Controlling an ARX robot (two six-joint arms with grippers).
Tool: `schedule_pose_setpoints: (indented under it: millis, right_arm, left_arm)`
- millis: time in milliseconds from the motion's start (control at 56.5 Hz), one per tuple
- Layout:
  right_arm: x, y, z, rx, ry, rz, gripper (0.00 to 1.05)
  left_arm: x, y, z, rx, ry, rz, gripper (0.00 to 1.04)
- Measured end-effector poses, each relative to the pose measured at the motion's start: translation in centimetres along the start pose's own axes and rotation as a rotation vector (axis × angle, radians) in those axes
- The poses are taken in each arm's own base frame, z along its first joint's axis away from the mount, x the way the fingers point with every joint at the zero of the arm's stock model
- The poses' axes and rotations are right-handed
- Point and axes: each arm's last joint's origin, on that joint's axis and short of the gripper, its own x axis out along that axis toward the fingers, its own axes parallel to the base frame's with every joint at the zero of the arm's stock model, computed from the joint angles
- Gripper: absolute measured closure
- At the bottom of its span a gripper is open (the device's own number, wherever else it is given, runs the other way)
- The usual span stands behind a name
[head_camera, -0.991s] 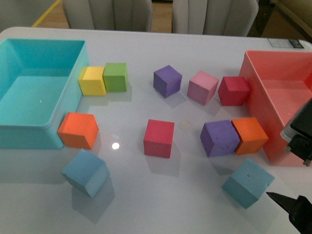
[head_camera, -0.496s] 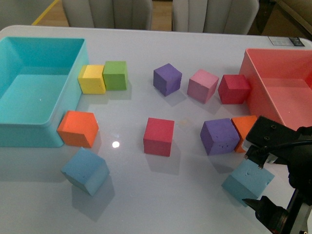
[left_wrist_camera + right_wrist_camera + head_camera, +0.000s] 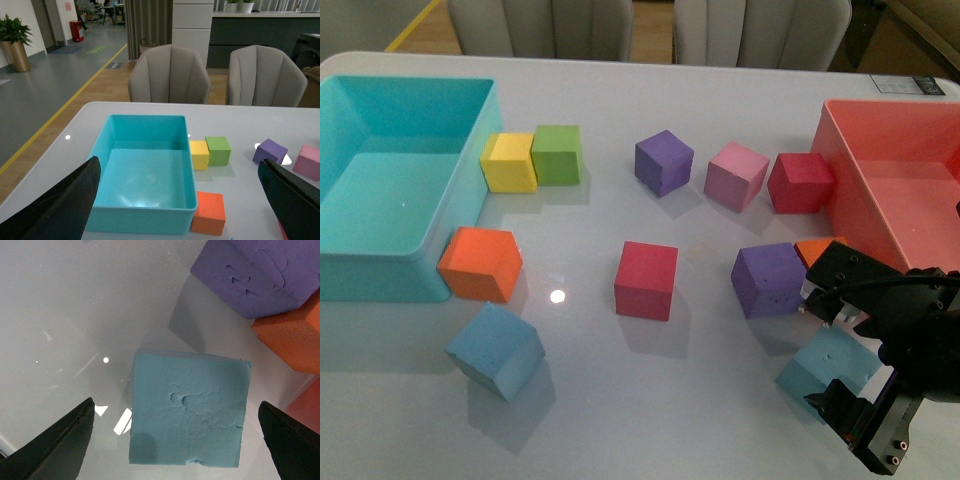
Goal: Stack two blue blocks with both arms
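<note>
Right gripper (image 3: 175, 407) wide astride near-right blue block (image 3: 192, 390), left gripper (image 3: 178, 167) wide, seen only in wrist view

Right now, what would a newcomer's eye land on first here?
The right arm's black jaws, at the near right of the table, stand open either side of a blue block. Bright foam cubes lie scattered across the white top, between a turquoise bin at the left and a coral bin at the right.
</note>
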Motion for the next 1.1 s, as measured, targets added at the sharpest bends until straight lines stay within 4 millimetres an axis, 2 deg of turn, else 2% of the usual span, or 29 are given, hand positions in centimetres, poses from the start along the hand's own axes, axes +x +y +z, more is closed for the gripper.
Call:
schedule_pose_setpoints:
  millis: [496,779,938,1097]
  right_arm:
    - [2.5,0.2,-0.1,0.005,0.050,0.025,0.10]
    - [2.4,0.2,-0.1,0.003,0.051,0.017,0.47]
    - [1.5,0.5,-0.3,-0.003,0.044,0.015,0.52]
    - [-1.1,0.6,0.3,-0.024,-0.010,0.020,0.55]
  left_arm:
    - [0.0,0.0,0.0,0.000,0.000,0.000,0.09]
    - [0.0,0.0,0.0,0.000,0.000,0.000,0.09]
    - [0.0,0.0,0.0,0.000,0.000,0.000,0.09]
    - [0.0,0.0,0.0,0.000,0.000,0.000,0.09]
